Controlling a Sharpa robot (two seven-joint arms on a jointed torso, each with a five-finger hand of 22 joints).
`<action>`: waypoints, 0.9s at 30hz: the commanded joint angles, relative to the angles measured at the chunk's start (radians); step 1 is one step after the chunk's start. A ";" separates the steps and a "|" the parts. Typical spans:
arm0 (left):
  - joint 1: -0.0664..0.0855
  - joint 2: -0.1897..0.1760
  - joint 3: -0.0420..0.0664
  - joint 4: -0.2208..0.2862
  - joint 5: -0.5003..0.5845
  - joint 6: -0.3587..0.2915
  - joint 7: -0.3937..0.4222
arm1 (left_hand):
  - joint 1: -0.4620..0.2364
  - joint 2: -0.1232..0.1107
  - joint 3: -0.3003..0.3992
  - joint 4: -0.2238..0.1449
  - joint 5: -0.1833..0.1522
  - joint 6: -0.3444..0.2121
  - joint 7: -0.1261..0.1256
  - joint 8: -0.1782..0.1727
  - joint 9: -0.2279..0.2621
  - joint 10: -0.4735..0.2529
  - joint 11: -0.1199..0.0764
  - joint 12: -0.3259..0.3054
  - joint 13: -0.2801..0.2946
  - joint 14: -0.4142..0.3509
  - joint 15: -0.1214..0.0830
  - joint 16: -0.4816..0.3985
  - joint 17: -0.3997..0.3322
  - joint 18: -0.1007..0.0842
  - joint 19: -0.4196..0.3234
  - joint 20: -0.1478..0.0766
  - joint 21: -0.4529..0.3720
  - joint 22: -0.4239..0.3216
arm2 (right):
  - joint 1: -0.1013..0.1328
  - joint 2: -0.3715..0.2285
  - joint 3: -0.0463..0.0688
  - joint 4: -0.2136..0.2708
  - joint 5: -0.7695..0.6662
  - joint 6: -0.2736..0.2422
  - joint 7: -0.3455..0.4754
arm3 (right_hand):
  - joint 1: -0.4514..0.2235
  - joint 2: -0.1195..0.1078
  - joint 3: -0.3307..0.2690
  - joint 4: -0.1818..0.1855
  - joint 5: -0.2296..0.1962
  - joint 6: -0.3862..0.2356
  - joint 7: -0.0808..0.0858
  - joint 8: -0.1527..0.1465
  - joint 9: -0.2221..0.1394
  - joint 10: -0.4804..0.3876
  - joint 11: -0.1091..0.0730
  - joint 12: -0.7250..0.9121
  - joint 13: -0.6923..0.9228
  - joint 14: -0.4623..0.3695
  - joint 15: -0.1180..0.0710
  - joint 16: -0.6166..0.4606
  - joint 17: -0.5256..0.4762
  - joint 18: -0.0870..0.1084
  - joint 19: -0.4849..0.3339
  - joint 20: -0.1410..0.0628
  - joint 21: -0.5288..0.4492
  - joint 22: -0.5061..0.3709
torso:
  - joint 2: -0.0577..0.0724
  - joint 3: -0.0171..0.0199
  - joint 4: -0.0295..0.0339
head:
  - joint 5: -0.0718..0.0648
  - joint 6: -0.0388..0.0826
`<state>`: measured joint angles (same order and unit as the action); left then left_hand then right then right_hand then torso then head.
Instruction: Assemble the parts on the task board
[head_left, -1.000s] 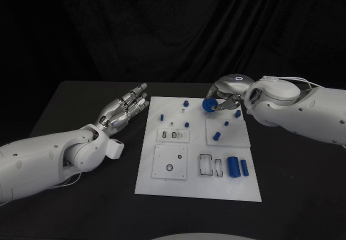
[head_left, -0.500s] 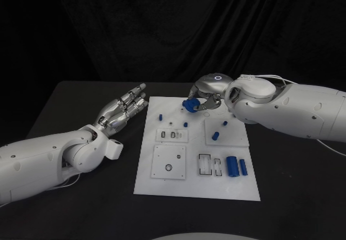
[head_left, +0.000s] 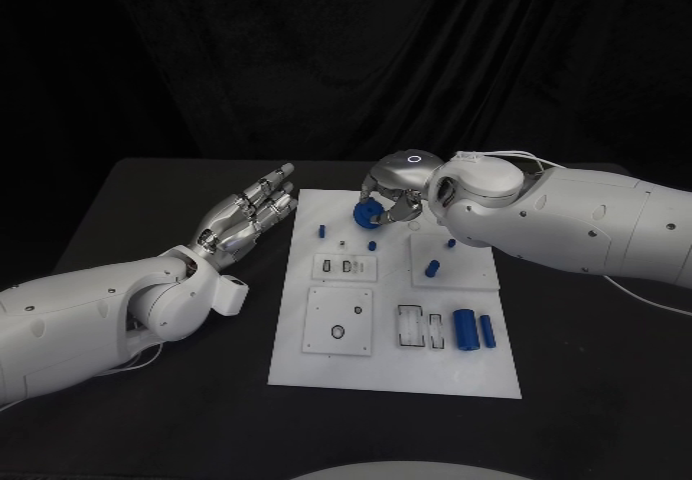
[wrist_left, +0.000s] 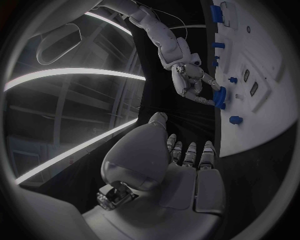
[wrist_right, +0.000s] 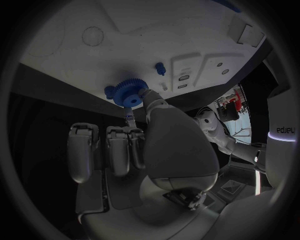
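Note:
My right hand (head_left: 398, 193) hovers over the far edge of the white task board (head_left: 433, 372) and pinches a blue gear (head_left: 366, 213) at its fingertips. The right wrist view has the gear (wrist_right: 130, 92) close above the board (wrist_right: 144, 30), near a small blue peg (wrist_right: 160, 68). In the left wrist view the same hand (wrist_left: 192, 82) grips the gear (wrist_left: 219, 96) just off the board (wrist_left: 265, 60). My left hand (head_left: 253, 214) hovers open beside the board's far left corner, holding nothing.
Small blue pegs stand on the far half of the board, such as one peg (head_left: 322, 232) and another (head_left: 433, 267). Two blue cylinders (head_left: 464, 330) lie at the near right beside empty slots (head_left: 415, 328). A plate with a round hole (head_left: 339, 334) sits near left.
My right hand has carried the gear leftward along the board's far edge, from just right of the middle to just left of it. My left hand has stayed in place.

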<state>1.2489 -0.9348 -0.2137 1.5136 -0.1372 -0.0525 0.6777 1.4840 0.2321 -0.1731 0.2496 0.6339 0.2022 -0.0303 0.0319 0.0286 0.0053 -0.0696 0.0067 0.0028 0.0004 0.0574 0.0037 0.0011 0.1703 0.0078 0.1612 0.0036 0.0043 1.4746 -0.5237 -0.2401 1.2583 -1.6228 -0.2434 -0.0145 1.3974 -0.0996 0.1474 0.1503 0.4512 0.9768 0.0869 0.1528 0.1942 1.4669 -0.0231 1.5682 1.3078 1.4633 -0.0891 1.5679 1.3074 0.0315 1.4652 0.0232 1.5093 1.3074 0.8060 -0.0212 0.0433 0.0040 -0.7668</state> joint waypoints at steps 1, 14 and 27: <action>-0.001 0.003 0.001 0.000 -0.006 0.012 0.043 | 0.011 -0.002 0.002 -0.002 0.004 0.002 0.007 0.002 0.001 -0.001 0.009 -0.005 -0.001 0.000 0.005 -0.004 -0.001 0.006 0.001 0.007 0.004 0.001 | -0.003 0.009 0.002 -0.007 -0.006 0.008 0.007 | 0.004 0.010 0.003 0.004 0.005 0.037 -0.033 0.059 0.160 0.104 -0.002 0.003 0.263 0.108 -0.005 0.003 0.263 -0.015 0.067 -0.004 0.005 0.238 | 0.000 0.0024 -0.0008 | -0.002 0.000; -0.001 0.003 0.001 0.002 -0.006 0.012 0.043 | 0.012 -0.002 0.003 -0.003 0.006 0.002 0.006 0.002 0.001 -0.001 0.008 -0.005 -0.001 0.000 0.005 -0.004 -0.001 0.006 0.001 0.007 0.004 0.001 | -0.005 0.024 0.003 -0.019 -0.006 0.053 -0.011 | -0.004 0.004 0.022 0.005 0.007 -0.052 -0.025 0.000 0.151 0.104 0.001 0.003 0.263 0.108 0.004 0.003 0.263 -0.012 0.060 0.005 -0.006 0.235 | -0.001 0.0002 -0.0010 | -0.003 -0.001; -0.001 0.005 0.001 0.001 -0.006 0.015 0.041 | 0.012 -0.002 0.004 -0.004 0.006 0.002 0.006 0.002 0.001 -0.001 0.008 -0.005 -0.001 0.000 0.005 -0.004 -0.001 0.006 0.001 0.007 0.004 0.001 | -0.006 0.029 0.003 -0.030 -0.006 0.084 -0.030 | -0.002 -0.007 0.057 -0.002 0.007 -0.136 -0.041 -0.076 0.113 0.104 -0.011 0.003 0.263 0.108 0.000 0.003 0.263 -0.006 0.047 0.004 -0.028 0.229 | -0.001 0.0000 -0.0003 | -0.003 -0.004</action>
<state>1.2489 -0.9316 -0.2137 1.5135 -0.1373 -0.0522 0.6778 1.4879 0.2282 -0.1732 0.2496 0.6338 0.2022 -0.0303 0.0319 0.0286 0.0053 -0.0696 0.0067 0.0028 0.0005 0.0573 0.0037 0.0017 0.1703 0.0078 0.1611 0.0036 0.0043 1.4715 -0.4950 -0.2381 1.2304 -1.6229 -0.1815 -0.0168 1.3970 -0.0999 0.1992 0.1462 0.4601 0.8456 0.0463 0.0803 0.3089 1.4631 -0.0268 1.5682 1.3075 1.4633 -0.0892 1.5679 1.3074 0.0315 1.4652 0.0232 1.4857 1.3081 0.8049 -0.0212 0.0430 0.0007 -0.7701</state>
